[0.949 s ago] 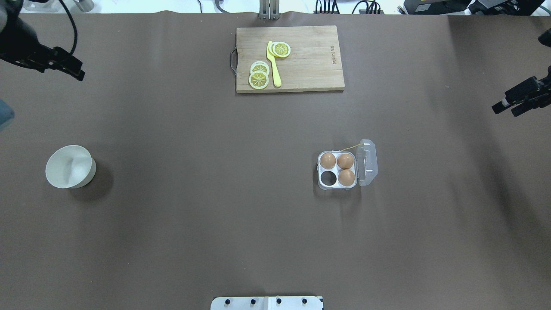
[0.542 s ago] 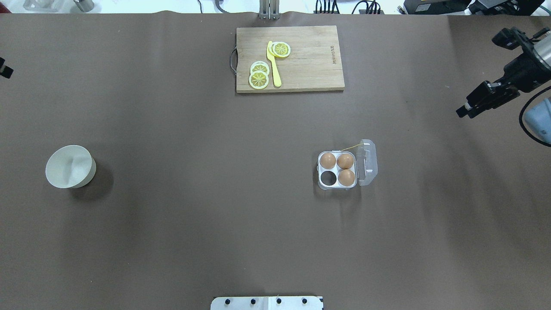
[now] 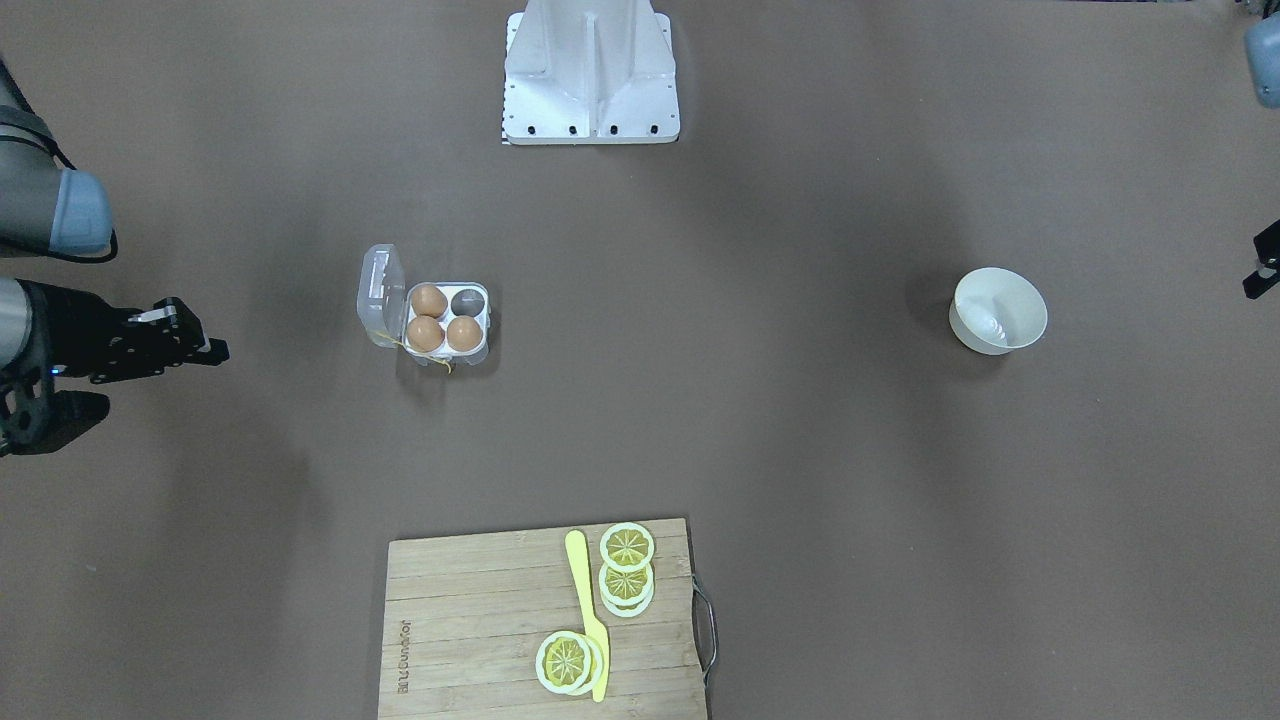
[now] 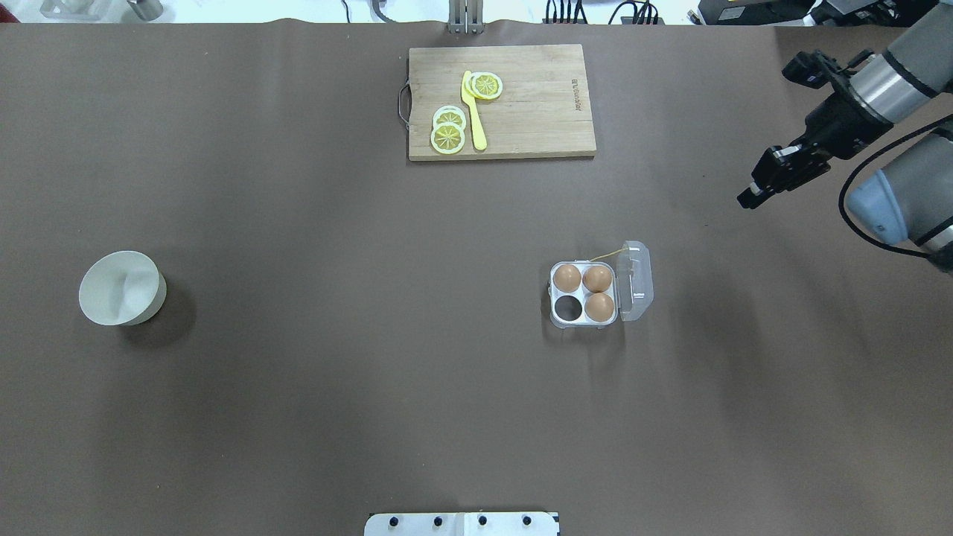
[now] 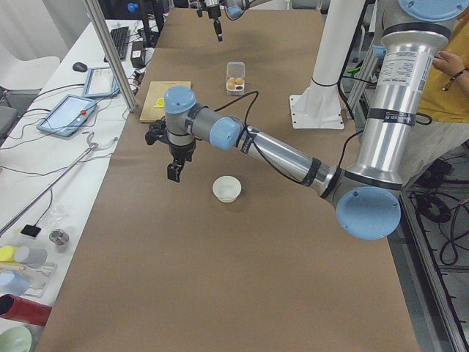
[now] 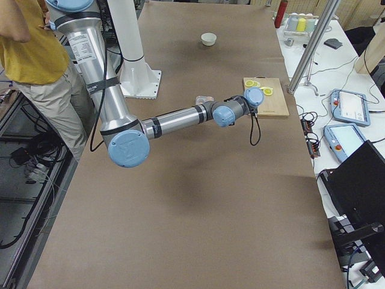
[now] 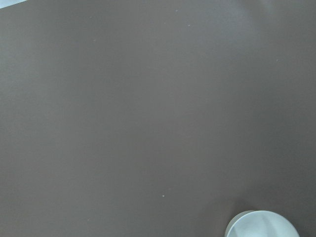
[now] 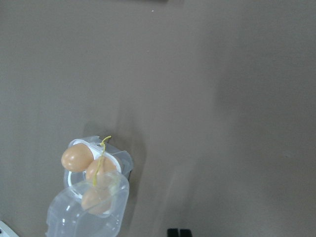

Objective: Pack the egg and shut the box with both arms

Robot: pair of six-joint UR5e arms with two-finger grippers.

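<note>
Brown paper covers the whole bench [image 4: 298, 409]; it is flat and plain, with only soft shadows on it. Around it, the side views show white side tables with tablets and cables. A person [image 5: 448, 81] in a yellow shirt stands beside the robot's white base [image 3: 590, 90].

The box [image 4: 583, 293] sits right of the middle. Its clear lid [image 4: 637, 283] lies folded out to the right, so all 4 cups are free from above. 3 eggs [image 4: 566, 278] fill the 2 far cups and the near right cup, and the near left cup [image 4: 569, 307] is dark and empty. No loose egg shows on the bench, so it cannot be told which egg is the one to pack. A yellow string [image 4: 607, 255] leaves the far right corner of the box.

The right gripper [image 4: 748, 199] hangs far and right of the box, well apart from it. Its jaws seem closed on nothing, because the wrist view shows the 2 tips together. The right arm [image 4: 886, 82] probably comes in on the lid's side so that it can swing the lid over.

The left gripper [image 5: 173, 174] hovers above the bench near the pale bowl [image 4: 119, 286] at the left side. Whether its jaws are open cannot be told. No egg shows inside the bowl.

A cutting board [image 4: 536, 112] with lemon slices [image 4: 448, 136] and a yellow knife [image 4: 476, 123] rests at the far edge, well apart from the box.
</note>
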